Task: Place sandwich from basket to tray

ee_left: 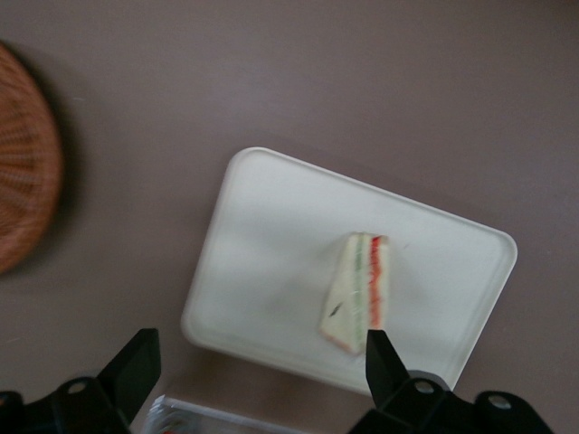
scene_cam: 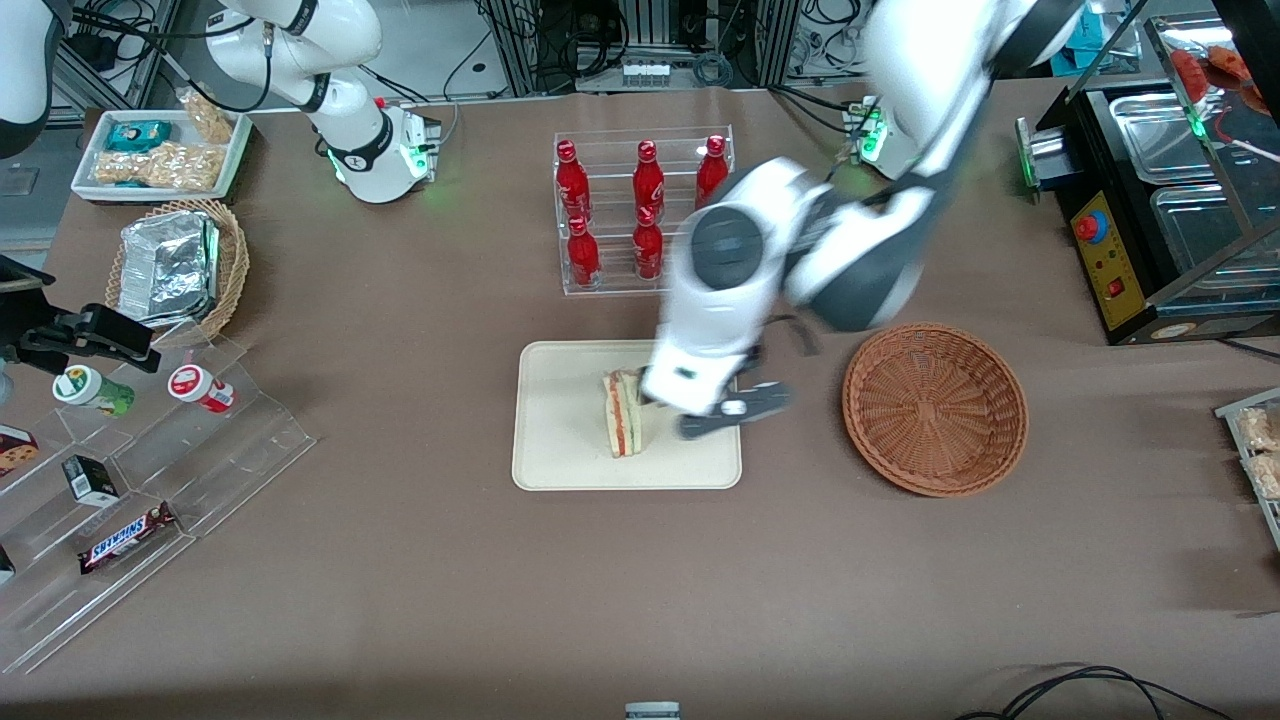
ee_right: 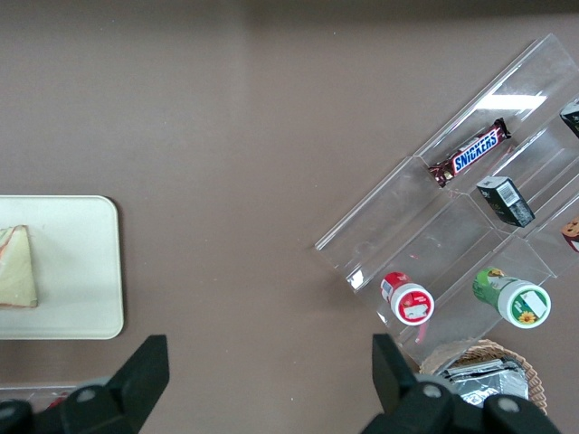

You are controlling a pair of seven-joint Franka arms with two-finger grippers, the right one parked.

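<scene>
The sandwich lies on the cream tray, near the tray's middle, with its orange-red and green layers showing. It also shows in the left wrist view on the tray, and in the right wrist view. My left gripper is open and empty, above the tray's edge nearest the bottle rack, clear of the sandwich. In the front view the gripper hangs over the tray beside the sandwich. The reddish-brown basket is empty and stands beside the tray, toward the working arm's end.
A clear rack of red bottles stands farther from the front camera than the tray. A tan basket with a foil packet, a white snack tray and a clear stepped display lie toward the parked arm's end. A black appliance stands at the working arm's end.
</scene>
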